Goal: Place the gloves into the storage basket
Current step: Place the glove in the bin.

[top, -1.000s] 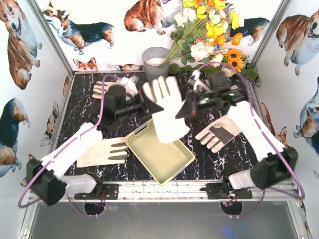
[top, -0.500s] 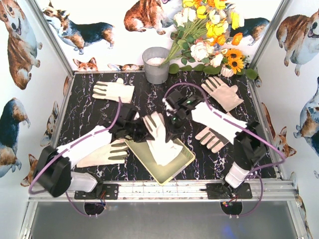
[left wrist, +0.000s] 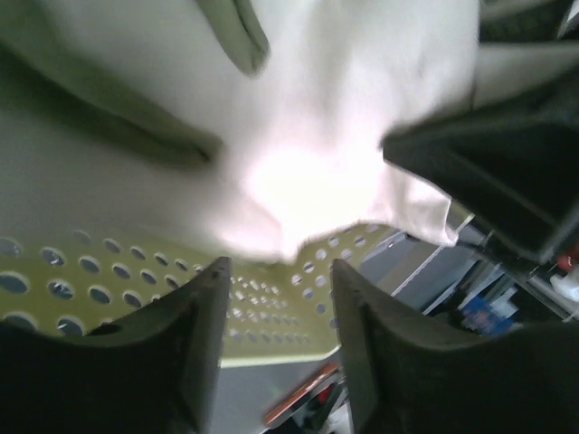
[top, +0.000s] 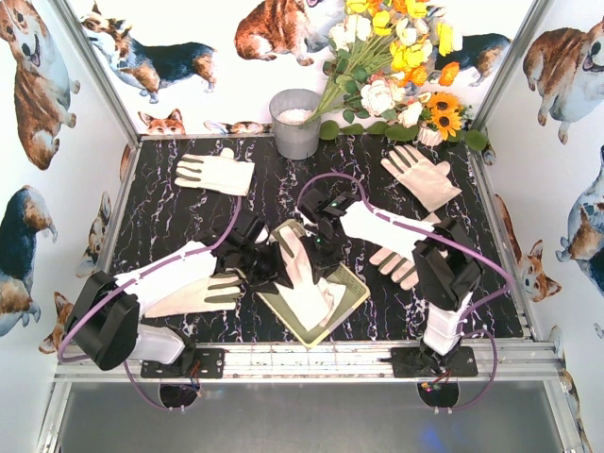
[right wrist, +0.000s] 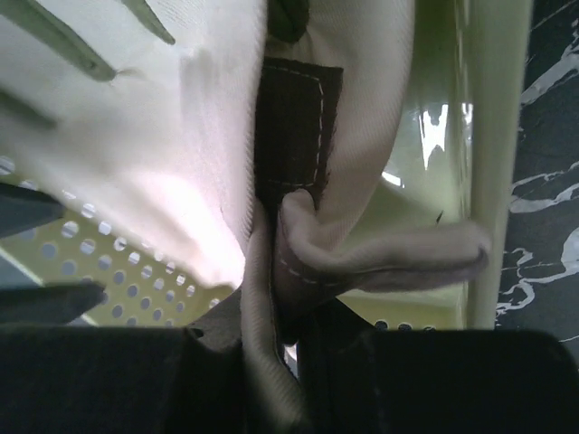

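Observation:
A cream-white glove point(top: 304, 281) lies in the pale yellow-green storage basket point(top: 351, 300) at the table's middle. My right gripper point(top: 319, 247) is shut on a fold of this glove point(right wrist: 298, 244) down inside the basket point(right wrist: 493, 136). My left gripper point(top: 272, 266) is open at the glove's left edge. In the left wrist view the glove point(left wrist: 308, 154) hangs just beyond the open gripper point(left wrist: 280, 271), over the perforated basket wall point(left wrist: 271, 303). Other gloves lie at the back left point(top: 215, 173), back right point(top: 422, 176), front left point(top: 193, 294) and right of the basket point(top: 396, 266).
A grey metal bucket point(top: 295, 123) stands at the back centre. A bunch of artificial flowers point(top: 396, 66) stands at the back right. Walls with dog pictures close in the black marbled table point(top: 170, 222) on three sides.
Both arms have come down and inward, bringing the glove from high over the table into the basket. The left gripper, which held one edge, now stands open.

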`<action>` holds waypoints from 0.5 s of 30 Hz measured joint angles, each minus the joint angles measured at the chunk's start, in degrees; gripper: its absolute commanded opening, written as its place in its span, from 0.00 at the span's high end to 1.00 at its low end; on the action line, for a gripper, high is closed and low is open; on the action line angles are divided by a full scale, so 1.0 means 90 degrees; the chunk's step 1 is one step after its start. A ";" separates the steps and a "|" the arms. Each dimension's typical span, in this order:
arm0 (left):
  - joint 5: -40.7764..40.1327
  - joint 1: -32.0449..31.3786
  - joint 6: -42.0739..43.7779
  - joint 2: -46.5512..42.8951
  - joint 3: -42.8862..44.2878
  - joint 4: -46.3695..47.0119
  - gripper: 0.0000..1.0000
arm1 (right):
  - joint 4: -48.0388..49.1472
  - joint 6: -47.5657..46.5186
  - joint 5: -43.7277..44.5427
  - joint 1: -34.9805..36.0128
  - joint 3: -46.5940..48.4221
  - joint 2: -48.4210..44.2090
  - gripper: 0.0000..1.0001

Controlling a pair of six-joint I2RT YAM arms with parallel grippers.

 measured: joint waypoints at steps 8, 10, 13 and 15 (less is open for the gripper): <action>-0.0321 -0.0027 0.0340 -0.0374 0.0597 -0.0823 0.36 | 0.0109 -0.0330 0.0090 0.0032 -0.0158 0.0248 1.00; -0.0461 -0.0027 0.0386 -0.0469 0.0809 -0.0899 0.36 | 0.0134 -0.0376 0.0063 0.0039 -0.0165 0.0248 1.00; -0.0607 -0.0027 0.0430 -0.0554 0.0950 -0.0954 0.36 | 0.0238 -0.0401 -0.0068 0.0049 -0.0231 0.0248 1.00; -0.0690 -0.0027 0.0452 -0.0554 0.0950 -0.1020 0.36 | 0.0318 -0.0408 -0.0160 0.0061 -0.0304 0.0248 0.96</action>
